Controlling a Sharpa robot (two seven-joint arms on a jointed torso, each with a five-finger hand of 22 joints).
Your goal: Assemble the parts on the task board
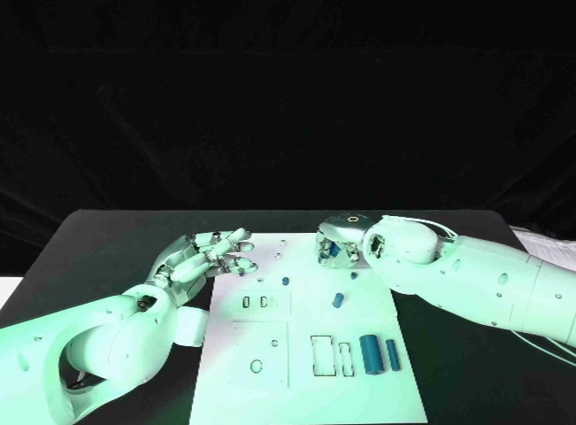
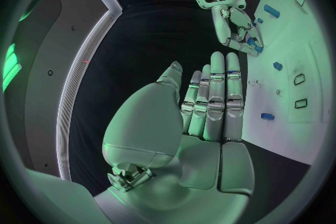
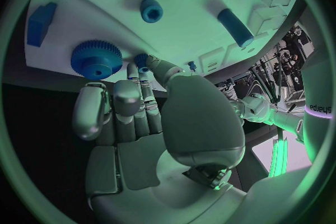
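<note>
Head view has the left robot hand hovering flat, fingers straight and holding nothing, at the white task board's left edge, while the right robot hand curls down, maybe pinching a small blue part at the board's far end, can't really tell.

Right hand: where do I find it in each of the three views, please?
Head view: right hand at the task board's far edge, pinching a small blue part.
Left wrist view: beyond the left hand, at the board's edge.
Right wrist view: picture's middle, fingers towards the board.
Shared landmark: the white task board.
</note>
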